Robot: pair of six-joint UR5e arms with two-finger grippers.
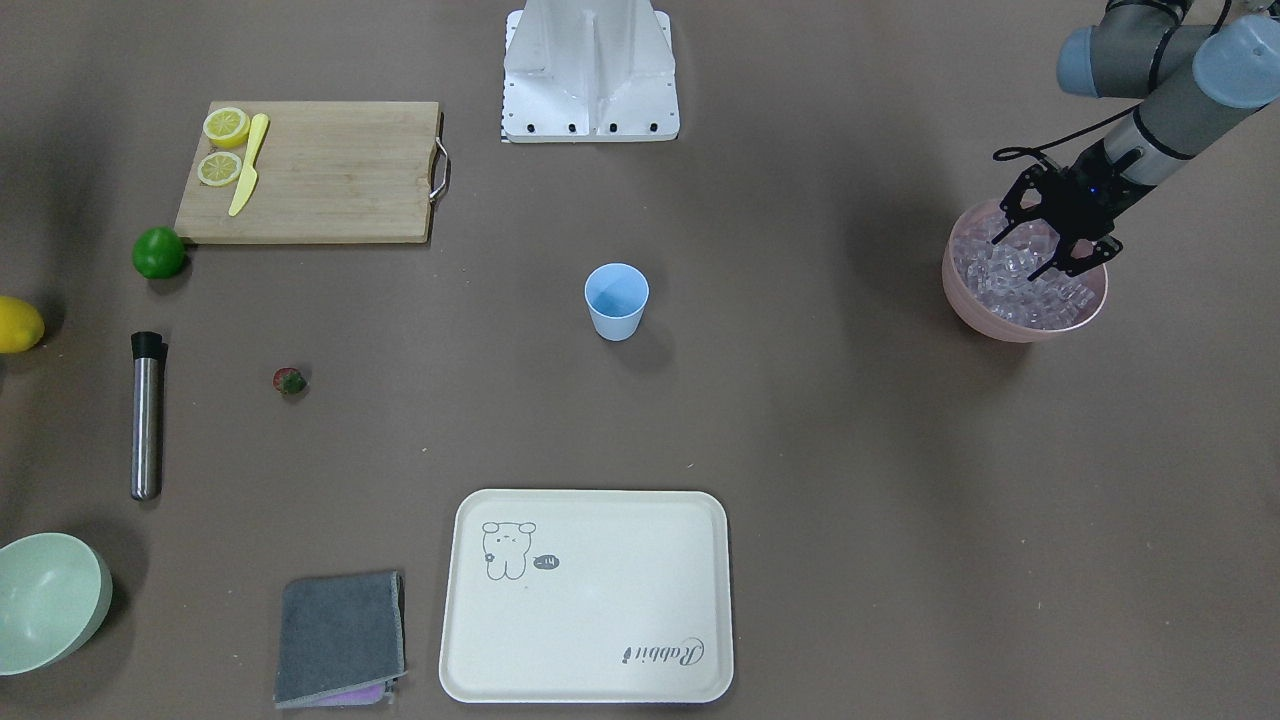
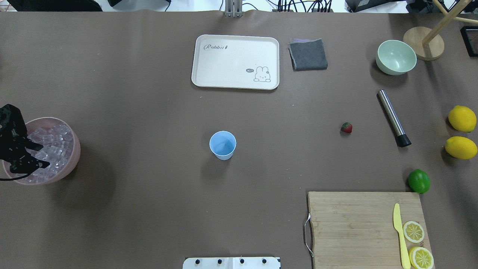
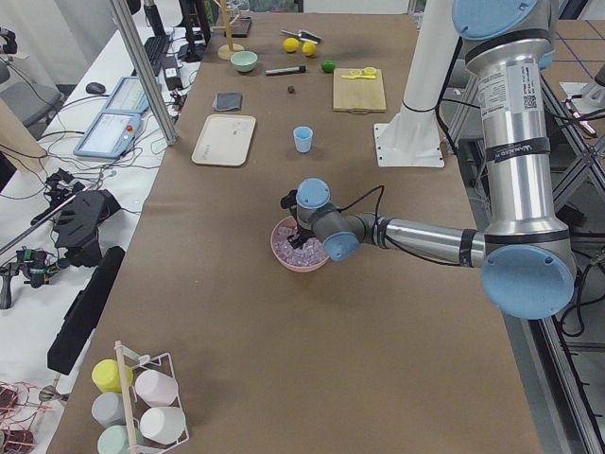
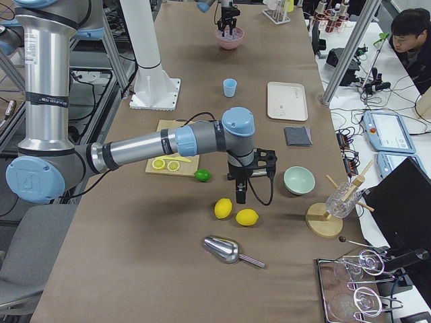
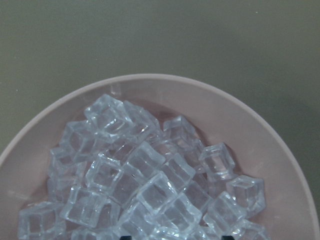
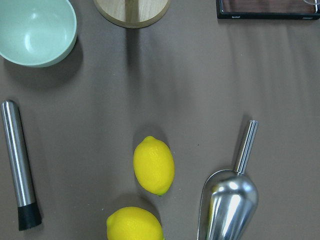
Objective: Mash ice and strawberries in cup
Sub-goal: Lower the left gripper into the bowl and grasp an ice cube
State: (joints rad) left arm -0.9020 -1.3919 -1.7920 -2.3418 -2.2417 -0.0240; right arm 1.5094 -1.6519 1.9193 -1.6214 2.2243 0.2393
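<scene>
The light blue cup (image 1: 616, 300) stands empty and upright mid-table; it also shows in the overhead view (image 2: 223, 145). The small red strawberry (image 1: 290, 381) lies alone on the table, right of the cup in the overhead view (image 2: 346, 127). Clear ice cubes (image 5: 145, 185) fill the pink bowl (image 1: 1000, 325) at the table's left end. My left gripper (image 1: 1025, 253) is open, its fingers spread just above the ice and holding nothing. My right gripper (image 4: 240, 195) hangs above the table near two lemons, and it is open.
A steel muddler (image 2: 392, 116) lies right of the strawberry. Beyond it are a lime (image 2: 419, 181), two lemons (image 2: 462, 118), a pale green bowl (image 2: 396, 56) and a cutting board (image 2: 354, 224) with knife and lemon halves. A white tray (image 2: 235, 61), a grey cloth (image 2: 308, 54) and a metal scoop (image 6: 230, 200) are also there.
</scene>
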